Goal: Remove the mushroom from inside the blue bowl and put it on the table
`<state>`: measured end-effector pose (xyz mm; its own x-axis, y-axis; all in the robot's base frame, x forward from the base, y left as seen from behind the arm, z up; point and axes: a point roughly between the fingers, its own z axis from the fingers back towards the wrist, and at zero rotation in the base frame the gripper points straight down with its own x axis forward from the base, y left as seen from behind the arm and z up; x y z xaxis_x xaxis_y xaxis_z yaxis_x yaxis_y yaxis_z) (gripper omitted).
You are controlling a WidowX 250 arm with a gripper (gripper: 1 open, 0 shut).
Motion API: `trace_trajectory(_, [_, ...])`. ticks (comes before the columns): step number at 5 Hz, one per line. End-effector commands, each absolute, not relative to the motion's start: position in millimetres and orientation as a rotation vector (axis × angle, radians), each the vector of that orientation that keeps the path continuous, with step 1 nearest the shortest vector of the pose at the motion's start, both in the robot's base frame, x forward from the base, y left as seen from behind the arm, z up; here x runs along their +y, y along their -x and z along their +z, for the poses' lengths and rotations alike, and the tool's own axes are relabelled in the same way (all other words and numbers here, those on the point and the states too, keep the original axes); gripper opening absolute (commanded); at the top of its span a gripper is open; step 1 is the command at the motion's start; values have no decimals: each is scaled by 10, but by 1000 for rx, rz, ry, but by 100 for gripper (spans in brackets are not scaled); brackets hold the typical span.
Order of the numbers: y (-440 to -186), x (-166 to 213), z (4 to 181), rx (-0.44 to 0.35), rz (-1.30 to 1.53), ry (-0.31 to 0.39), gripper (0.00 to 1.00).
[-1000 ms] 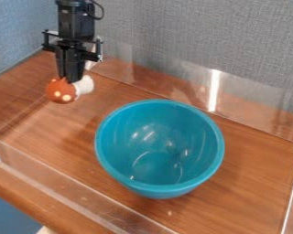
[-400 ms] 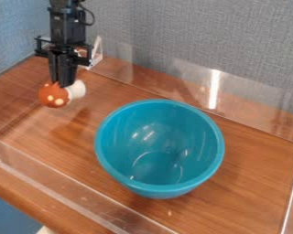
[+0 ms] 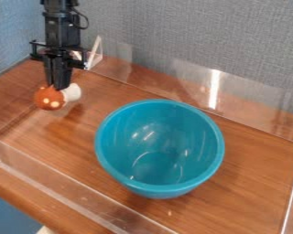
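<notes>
The mushroom (image 3: 51, 95), with an orange-brown cap and cream stem, hangs sideways from my gripper (image 3: 59, 86) at the far left of the table (image 3: 63, 137), just above the wood. The gripper points down and its fingers are shut on the mushroom. The blue bowl (image 3: 159, 146) stands to the right and nearer the camera, with nothing visible inside it and well apart from the gripper.
Low clear acrylic walls (image 3: 222, 87) edge the tabletop at the back, and another runs along the front edge (image 3: 63, 187). A grey fabric wall rises behind the arm. Bare wood shows left of the bowl.
The gripper has carried the mushroom a little to the left and down toward the tabletop. The bowl has not moved.
</notes>
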<state>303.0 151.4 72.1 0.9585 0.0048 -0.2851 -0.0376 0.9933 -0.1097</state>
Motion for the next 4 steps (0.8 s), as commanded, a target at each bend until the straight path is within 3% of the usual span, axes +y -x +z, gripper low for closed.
trace_trajectory(1, [-3083,1630,894,226,27,94,0])
trace_trajectory(2, [-3086,1660,891,225,28,101,0])
trace_trajectory(3, [-3098,1669,950,213,30,106,100])
trace_trajectory(4, [-3106,1677,1011,201,31,112,100])
